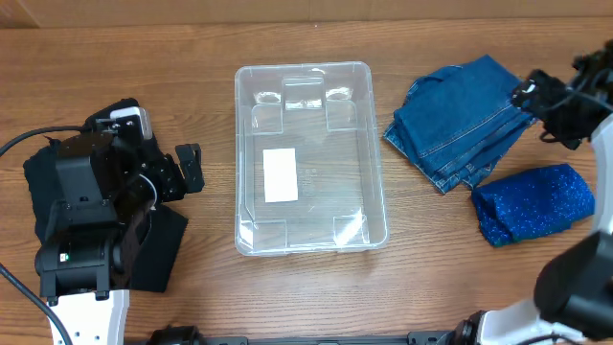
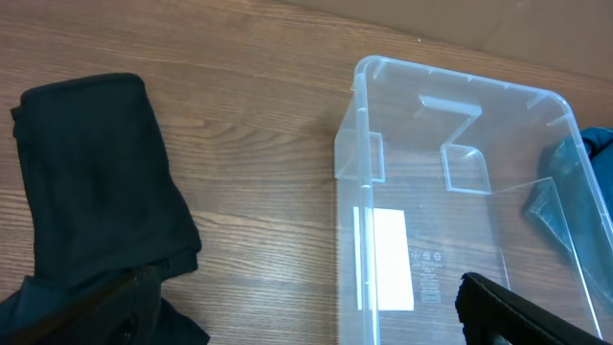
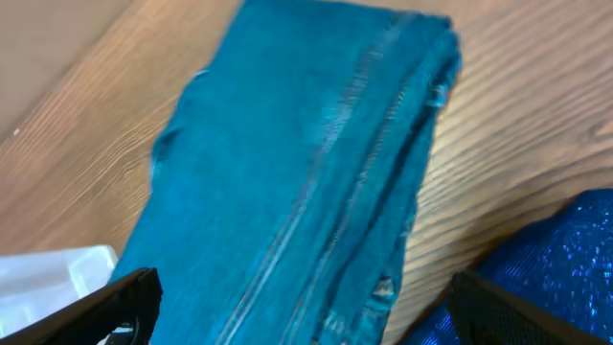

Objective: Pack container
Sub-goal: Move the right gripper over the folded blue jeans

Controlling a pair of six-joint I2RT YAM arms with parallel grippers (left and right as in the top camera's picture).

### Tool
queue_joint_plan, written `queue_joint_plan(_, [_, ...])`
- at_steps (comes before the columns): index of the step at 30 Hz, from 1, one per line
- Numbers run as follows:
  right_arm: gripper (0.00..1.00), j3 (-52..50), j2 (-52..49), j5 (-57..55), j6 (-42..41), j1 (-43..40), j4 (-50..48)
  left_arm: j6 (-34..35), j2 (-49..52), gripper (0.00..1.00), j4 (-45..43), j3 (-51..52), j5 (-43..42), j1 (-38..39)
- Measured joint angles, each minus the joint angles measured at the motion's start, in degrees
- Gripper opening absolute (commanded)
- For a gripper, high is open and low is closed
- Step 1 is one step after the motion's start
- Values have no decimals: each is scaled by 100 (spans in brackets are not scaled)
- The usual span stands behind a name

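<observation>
Wood-grained tabletop (image 1: 192, 67) ran brown and matte under the whole scene. Largest on it was the container (image 1: 311, 216), a clear, hard plastic bin with rounded corners and a raised rim. We saw it lying empty just to the right of the left pincer (image 1: 192, 168) and well to the left of the right pincer (image 1: 527, 93).

Next in size came the folded denim (image 1: 465, 115), a mid-blue stack with stitched seams. It lay directly beneath the right pincer, whose fingers we found spread wide with nothing between them. A black cloth (image 2: 96, 182), soft, dull and loosely folded, lay to the left of the left pincer and partly under that arm. That pincer too stood released, its fingers wide apart and empty.

Smaller was the glittery blue fabric (image 1: 533, 201), a rumpled bundle near the right pincer on the side toward the robot. We could not tell whether it touched the denim. Smallest was the white rectangular label (image 1: 280, 175) on the container's floor.

We judged that packing had not begun, since nothing lay inside. The step in hand looked like the right pincer's reach for the denim. The next move would call for dropping onto the fold, pinching through all the layers so the limp stack did not open, then lifting it over the rim.
</observation>
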State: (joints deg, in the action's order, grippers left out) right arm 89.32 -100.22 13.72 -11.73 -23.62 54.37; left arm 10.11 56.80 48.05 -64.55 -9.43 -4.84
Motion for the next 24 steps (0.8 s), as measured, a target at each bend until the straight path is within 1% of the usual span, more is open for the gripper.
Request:
queue_joint_plan(5, [100, 7, -850, 575, 144, -546, -92, 0, 0, 100, 2, 0, 2, 0])
queue_joint_plan(14, [100, 7, -1991, 1873, 533, -671, -380, -2, 0, 100, 22, 0, 2, 0])
queue_joint_plan(20, [100, 7, -2382, 1794, 533, -675, -420, -2, 0, 100, 66, 0, 2, 0])
queue_joint_plan(24, [100, 17, -2387, 1606, 533, -675, -404, -2, 0, 100, 94, 0, 2, 0])
